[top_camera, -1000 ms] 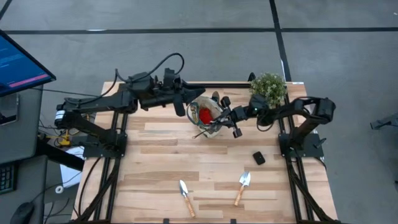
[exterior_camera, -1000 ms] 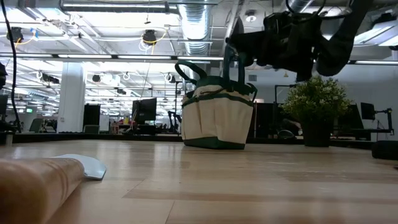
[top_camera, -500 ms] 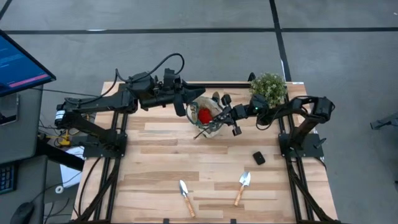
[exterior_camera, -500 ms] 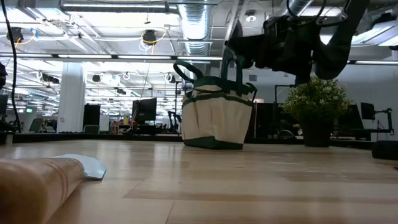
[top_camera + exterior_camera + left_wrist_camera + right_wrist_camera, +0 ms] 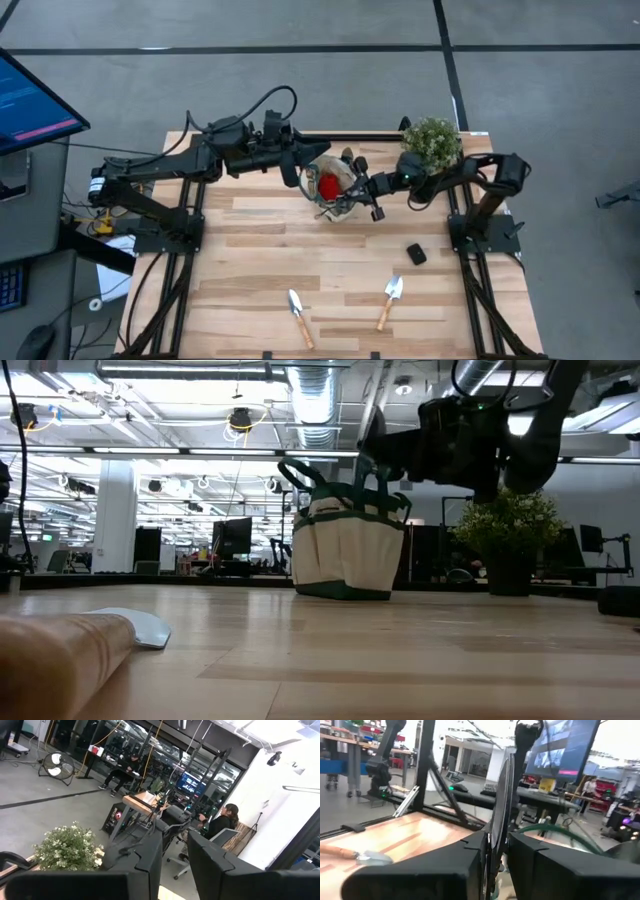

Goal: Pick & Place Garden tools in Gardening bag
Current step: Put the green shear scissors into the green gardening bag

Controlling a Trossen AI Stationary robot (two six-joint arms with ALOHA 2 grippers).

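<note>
Two grippers are crowded over the gardening bag (image 5: 336, 189) at the far side of the table (image 5: 260, 270), one on each side of it. The left gripper (image 5: 303, 166) sits at the bag's left rim; in the left wrist view its two dark fingers (image 5: 145, 865) stand a little apart with a narrow gap between them, and whether they pinch anything there I cannot tell. The right gripper (image 5: 362, 185) reaches in from the other side, right at the bag's right edge, and in the right wrist view its fingers (image 5: 470, 855) are clamped on a thin dark upright strip (image 5: 501, 805), with a green loop handle (image 5: 560, 832) curving just beside it. Something red, the glove (image 5: 328, 185), shows inside the open mouth of the bag, between the two grippers. From table height the bag (image 5: 350, 555) stands upright, beige with dark green trim, and the right arm's dark bulk hangs just above and beside its handles. Behind the right gripper sits the bushy potted plant (image 5: 432, 142), near that arm's forearm. Well away from both grippers, on the near part of the table, lie two trowels with wooden handles: one (image 5: 298, 316) toward the left, another (image 5: 390, 300) toward the right, apart from each other. A small black block (image 5: 415, 254) rests between the right trowel and the right arm's base.
</note>
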